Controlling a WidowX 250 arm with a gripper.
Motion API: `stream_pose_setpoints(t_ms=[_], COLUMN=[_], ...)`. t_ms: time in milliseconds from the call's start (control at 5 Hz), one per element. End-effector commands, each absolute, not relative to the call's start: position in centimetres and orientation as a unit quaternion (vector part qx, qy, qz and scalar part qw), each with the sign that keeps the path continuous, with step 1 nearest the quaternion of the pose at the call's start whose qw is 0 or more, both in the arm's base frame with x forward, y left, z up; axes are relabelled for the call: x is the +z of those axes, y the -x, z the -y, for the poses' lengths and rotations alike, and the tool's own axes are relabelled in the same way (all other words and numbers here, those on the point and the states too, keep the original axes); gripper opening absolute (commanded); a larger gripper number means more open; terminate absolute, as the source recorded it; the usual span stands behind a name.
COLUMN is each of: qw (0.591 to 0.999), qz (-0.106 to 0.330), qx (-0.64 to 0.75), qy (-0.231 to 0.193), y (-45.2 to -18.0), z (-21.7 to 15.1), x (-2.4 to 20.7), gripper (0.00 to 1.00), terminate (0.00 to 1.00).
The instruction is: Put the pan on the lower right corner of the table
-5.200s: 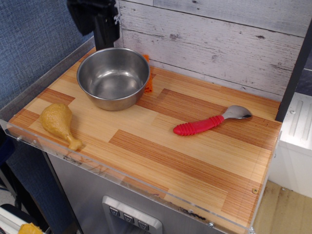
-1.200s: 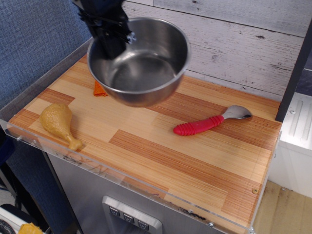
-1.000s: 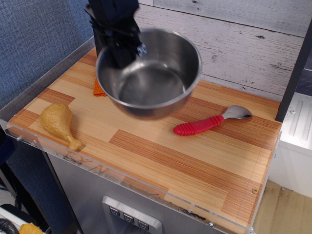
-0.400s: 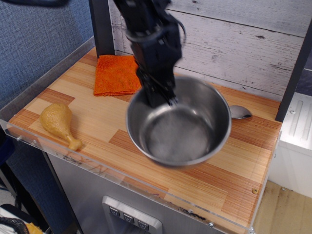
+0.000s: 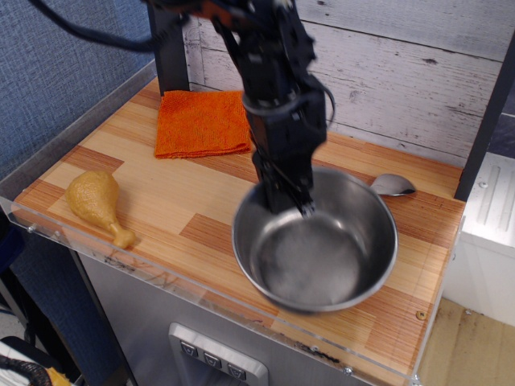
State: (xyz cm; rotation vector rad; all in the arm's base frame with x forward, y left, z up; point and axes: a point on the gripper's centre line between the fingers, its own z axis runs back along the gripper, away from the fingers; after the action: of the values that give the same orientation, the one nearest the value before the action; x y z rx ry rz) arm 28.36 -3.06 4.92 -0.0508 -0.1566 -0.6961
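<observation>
observation.image looks down at an angle on the table (image 5: 153, 193), its wood planks edged by a clear rim; the gripper (image 5: 288, 193) reaches down from twelve o'clock and is clamped on the far-left rim of the pan (image 5: 315, 241), one finger inside the wall; the pan is blurred and sits over the table's near-right area, toward five o'clock from the table's centre; whether its base touches the wood cannot be told; an orange cloth (image 5: 201, 122) lies flat at eleven o'clock, well apart from the pan; a toy chicken drumstick (image 5: 96, 203) lies at eight o'clock near the front rim; a spoon bowl (image 5: 393, 186) shows just beyond the pan at two o'clock, its handle hidden behind the pan.
</observation>
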Motion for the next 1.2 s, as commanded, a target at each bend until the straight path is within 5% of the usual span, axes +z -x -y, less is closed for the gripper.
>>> stream_pose_setpoints(t_ms=[0,400,600,1000], qw=[0.924,0.923,0.924,0.923], qz=[0.081,0.078,0.062,0.066], qx=[-0.373,-0.376,-0.378,-0.38], qy=[0.013,0.014,0.018,0.001], y=[-27.91,-27.9,-27.87,-27.97], z=[3.92,4.14,3.95,3.6], x=[3.82,3.25,3.2,3.73], gripper=[0.0,0.0,1.0,1.0], terminate=[0.0,0.0,0.0,0.0])
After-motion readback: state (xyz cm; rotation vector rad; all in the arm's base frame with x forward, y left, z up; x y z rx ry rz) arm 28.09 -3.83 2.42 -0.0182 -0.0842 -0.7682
